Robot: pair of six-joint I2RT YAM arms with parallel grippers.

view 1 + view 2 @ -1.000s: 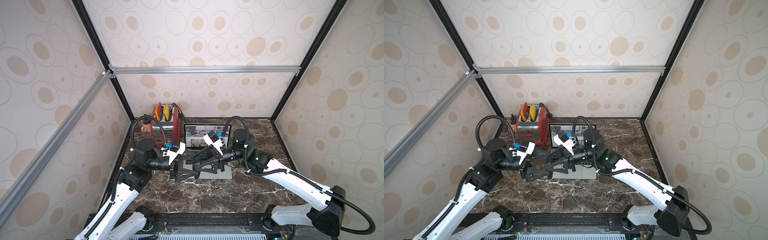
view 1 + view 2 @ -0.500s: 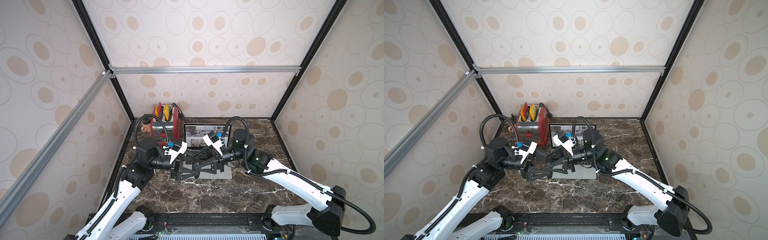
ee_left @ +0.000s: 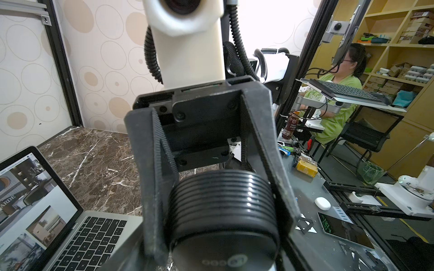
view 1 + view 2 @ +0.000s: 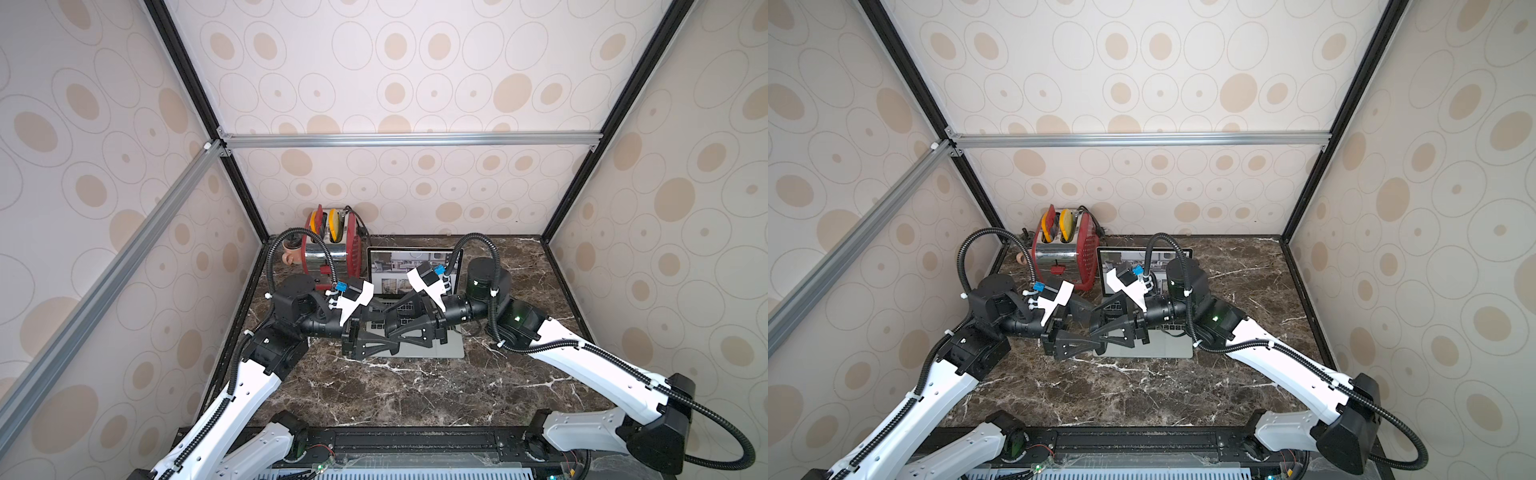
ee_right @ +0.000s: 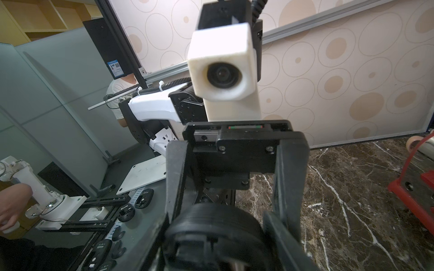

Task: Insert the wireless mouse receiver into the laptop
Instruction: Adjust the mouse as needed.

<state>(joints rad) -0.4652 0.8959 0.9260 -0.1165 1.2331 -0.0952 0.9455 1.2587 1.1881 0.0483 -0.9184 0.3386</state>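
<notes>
Walls (image 4: 395, 62) with tan circles stand around a dark stone table (image 4: 415, 395). At the back middle of it sits the laptop (image 4: 386, 270), open, with a red toaster (image 4: 355, 253) just beside it.

The two grippers meet nose to nose over the laptop's front left part. The right gripper (image 3: 220, 230) has its jaws pressed on both sides of a black round ribbed thing (image 3: 223, 204). The left gripper (image 5: 227, 208) faces it with tips crossing, but I cannot tell if its jaws grip.

I cannot see the receiver. It may be inside that black thing. This looks like a pass or a pull-apart. One gripper should hold firm while the other closes straight and gently, so nothing tiny drops.
</notes>
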